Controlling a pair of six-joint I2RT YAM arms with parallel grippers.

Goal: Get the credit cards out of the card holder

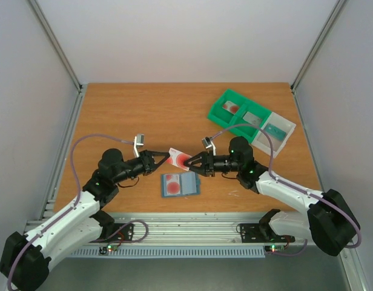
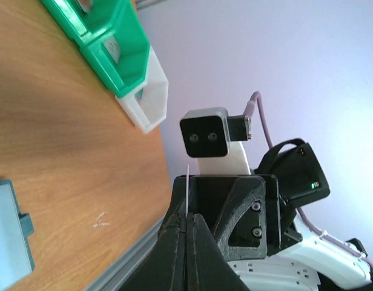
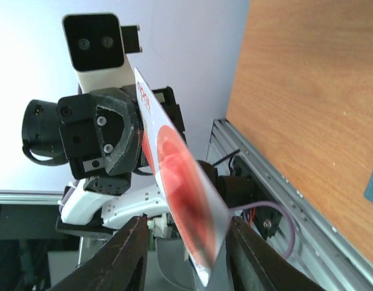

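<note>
A white credit card with a red disc (image 1: 179,159) hangs in the air between the two arms. My left gripper (image 1: 167,158) is shut on its left end. In the left wrist view the card (image 2: 187,191) shows edge-on as a thin white line rising from the closed left gripper (image 2: 188,219). My right gripper (image 1: 191,162) is open, and in its own view the card (image 3: 174,188) slants between the spread fingers (image 3: 123,254) of the right gripper (image 3: 186,254). The slate-blue card holder (image 1: 189,183) lies open on the table below, with a reddish card (image 1: 171,185) on its left panel.
A green and white compartment bin (image 1: 218,113) stands at the back right, holding a red-marked card (image 1: 233,108), a grey one (image 1: 252,118) and a teal one (image 1: 274,129). A metal rail (image 1: 186,227) runs along the table's near edge.
</note>
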